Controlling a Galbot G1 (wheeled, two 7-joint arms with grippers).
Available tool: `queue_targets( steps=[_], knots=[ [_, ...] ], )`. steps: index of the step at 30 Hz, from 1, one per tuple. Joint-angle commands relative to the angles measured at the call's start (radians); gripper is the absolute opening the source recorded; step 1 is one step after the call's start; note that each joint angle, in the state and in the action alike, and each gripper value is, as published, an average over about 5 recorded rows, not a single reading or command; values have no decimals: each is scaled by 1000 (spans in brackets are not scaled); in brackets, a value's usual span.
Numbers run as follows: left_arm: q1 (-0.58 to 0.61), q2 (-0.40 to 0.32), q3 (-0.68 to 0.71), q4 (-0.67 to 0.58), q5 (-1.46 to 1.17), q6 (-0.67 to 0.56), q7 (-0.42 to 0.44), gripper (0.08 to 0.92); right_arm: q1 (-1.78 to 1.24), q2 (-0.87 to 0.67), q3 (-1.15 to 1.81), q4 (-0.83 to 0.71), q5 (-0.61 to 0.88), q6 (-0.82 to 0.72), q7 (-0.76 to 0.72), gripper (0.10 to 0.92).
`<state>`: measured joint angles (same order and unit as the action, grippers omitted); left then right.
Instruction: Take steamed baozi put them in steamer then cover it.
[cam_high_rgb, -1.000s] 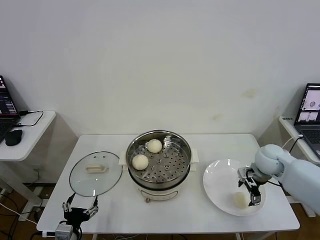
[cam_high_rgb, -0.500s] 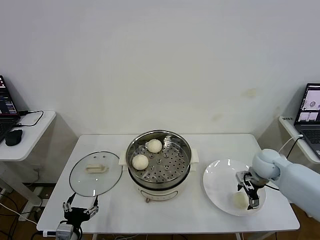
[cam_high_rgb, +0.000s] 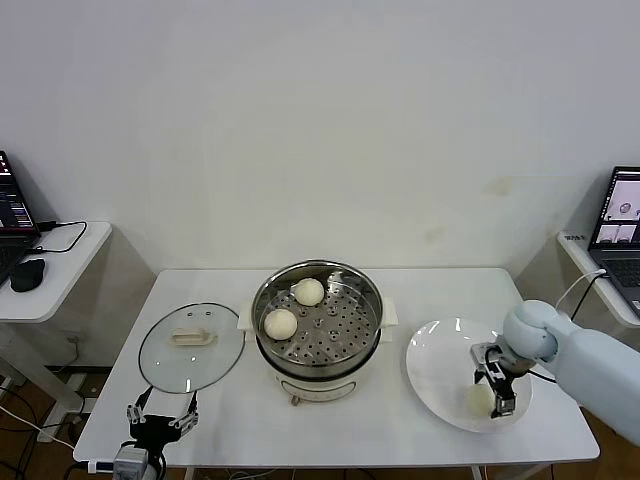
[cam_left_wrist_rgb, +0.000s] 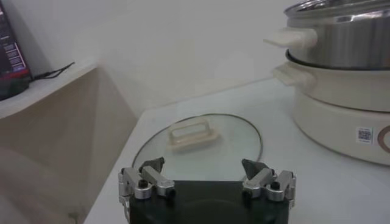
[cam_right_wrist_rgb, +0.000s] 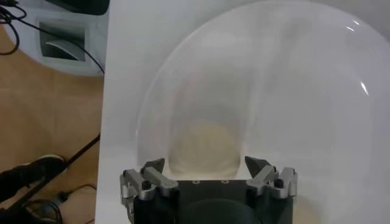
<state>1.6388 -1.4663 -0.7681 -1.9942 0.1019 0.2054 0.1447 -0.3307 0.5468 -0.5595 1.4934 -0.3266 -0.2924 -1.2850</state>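
**Bun sitting between the right fingers on the plate**

You are working with the right gripper (cam_high_rgb: 497, 388), which is hanging low over the flat white plate (cam_high_rgb: 440, 365) at the table's right end. The small round cream-white bun (cam_right_wrist_rgb: 204, 145) is lying directly ahead of the gripper body, centred in the gap, with one dark finger on each side of it. The fingers are partly spread around the bun; whether the pads are pressing on it yet you cannot tell, so treat it as bracketed, not held. The bun is round, so no long axis is dictating your wrist angle.

Two more cream-white buns (cam_high_rgb: 281, 323) are resting on the perforated tray of the wide shiny steel steamer pot (cam_high_rgb: 317, 312), both on its left half. The tray's right half is lying open, and that is the side nearer your right arm, so the carry is looking short: up over the plate's shallow rim, then over the pot's taller steel wall. A low sweep would probably be clipping that wall.

The left gripper (cam_left_wrist_rgb: 207, 178) is idling at the table's near left corner, fingers spread wide and empty, just beside the round clear glass lid (cam_left_wrist_rgb: 198, 143) lying flat with its cream handle up. That arm is the nearer one for covering.
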Motion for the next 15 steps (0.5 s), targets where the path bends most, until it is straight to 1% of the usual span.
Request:
queue_targets(
  steps=[1,8,15],
  knots=[
    [-1,0,1,-1,1,0,1,823,-2,0,2,-2,3,0,4,673],
    [-7,-4,7,4,2,0,0,823,36,-22,7,13,31,-3,-7,602],
    [-20,-10,18,8,3,-2,-3,823,162,-48,53,19,134,-1,-44,594]
  ],
)
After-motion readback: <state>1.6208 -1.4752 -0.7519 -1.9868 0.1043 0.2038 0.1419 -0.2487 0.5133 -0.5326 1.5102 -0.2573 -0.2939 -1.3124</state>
